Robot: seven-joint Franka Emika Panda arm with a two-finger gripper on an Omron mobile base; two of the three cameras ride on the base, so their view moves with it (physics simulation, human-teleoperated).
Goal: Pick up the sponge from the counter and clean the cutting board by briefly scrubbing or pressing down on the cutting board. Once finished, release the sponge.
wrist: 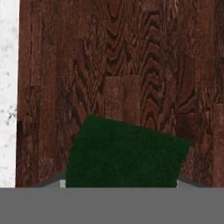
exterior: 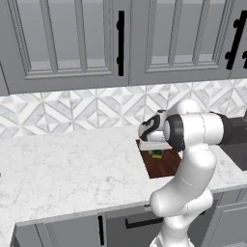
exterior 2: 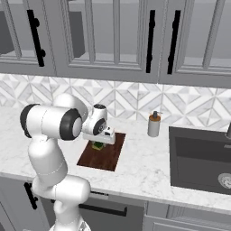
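At frame centre, I had the gripper (exterior 2: pixel 98 143) clamped on the sponge (wrist: pixel 124 153), low over the board (exterior 2: pixel 108 155); pickup looked done, with scrubbing and release apparently left.

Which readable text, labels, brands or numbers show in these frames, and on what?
None: no text reads in any view.
Soap bottle: no label visible.
Sponge: plain dark green face, no brand mark.
Cutting board: wood grain alone.
Cabinet doors: plain, with black handles.
Counter and backsplash: veining and a triangle pattern, no characters.
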